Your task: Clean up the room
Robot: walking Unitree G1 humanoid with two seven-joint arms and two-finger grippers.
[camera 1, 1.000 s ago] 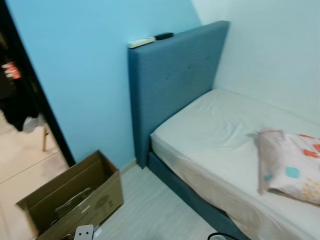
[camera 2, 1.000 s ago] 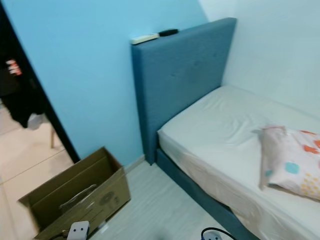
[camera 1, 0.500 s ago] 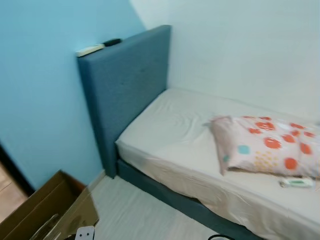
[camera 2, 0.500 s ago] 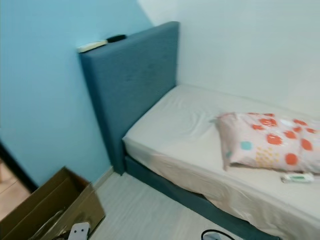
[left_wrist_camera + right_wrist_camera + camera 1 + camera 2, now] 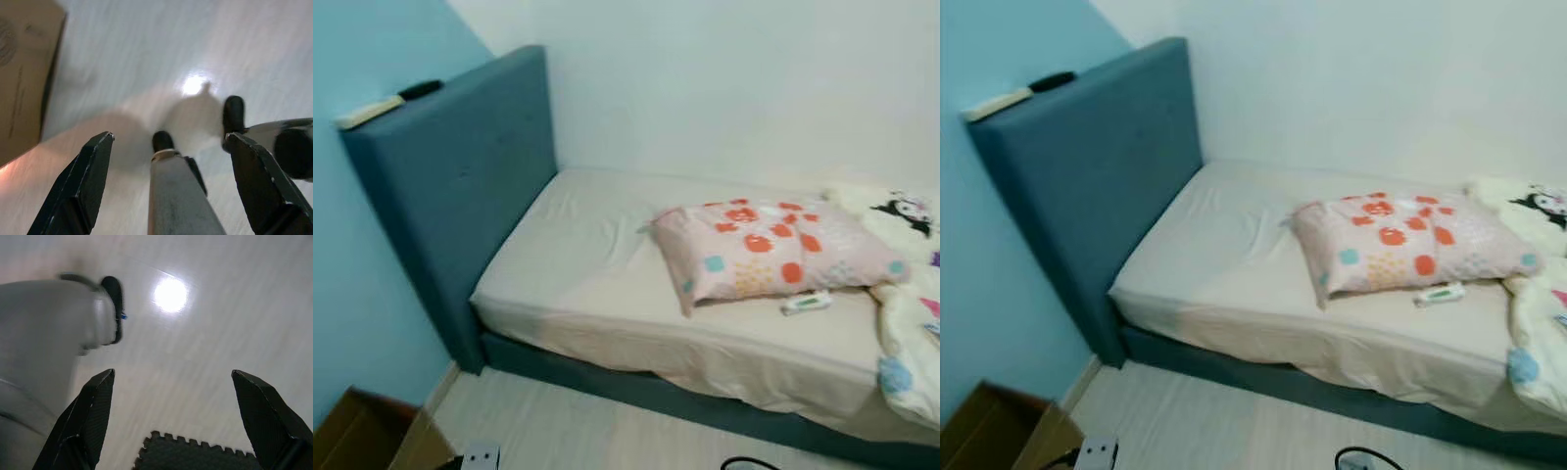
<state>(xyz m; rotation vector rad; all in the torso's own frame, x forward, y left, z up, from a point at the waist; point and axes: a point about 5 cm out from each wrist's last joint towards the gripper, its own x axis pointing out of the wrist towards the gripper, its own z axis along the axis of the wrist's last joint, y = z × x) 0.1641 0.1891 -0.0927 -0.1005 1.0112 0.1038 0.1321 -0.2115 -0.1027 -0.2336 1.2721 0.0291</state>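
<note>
- Pale blue wall (image 5: 352, 294) on the robot's left meets a white wall (image 5: 724, 78) behind a single bed (image 5: 597, 284), which stands on a light wood-look floor (image 5: 558, 431).
- Bed: a white fitted sheet over the mattress, a blue-grey base beneath and a tall blue-grey headboard (image 5: 450, 186) at its left end, set against the blue wall.
- On the headboard's top edge lie a pale flat remote (image 5: 370, 111) and, just beside it toward the white wall, a small black object (image 5: 419, 89); too blurred to tell more.
- A pink pillow (image 5: 769, 250) printed with orange and teal shapes lies about mid-bed, near the white wall.
- A small white and green item (image 5: 806, 302) rests on the sheet just in front of the pillow, at its front edge.
- A rumpled white blanket (image 5: 906, 294) with cartoon prints is heaped at the right end of the bed and drapes over the front edge.
- A brown cardboard box (image 5: 362, 441) sits on the floor at lower left, near the foot of the headboard.
- Left hand (image 5: 171, 183) hangs over the floor with its black fingers spread wide, holding nothing; the box side and the robot's leg and feet lie below it.
- Right hand (image 5: 176, 418) also hangs over the floor, fingers wide apart and empty, above the edge of a dark foam mat (image 5: 195, 453).
</note>
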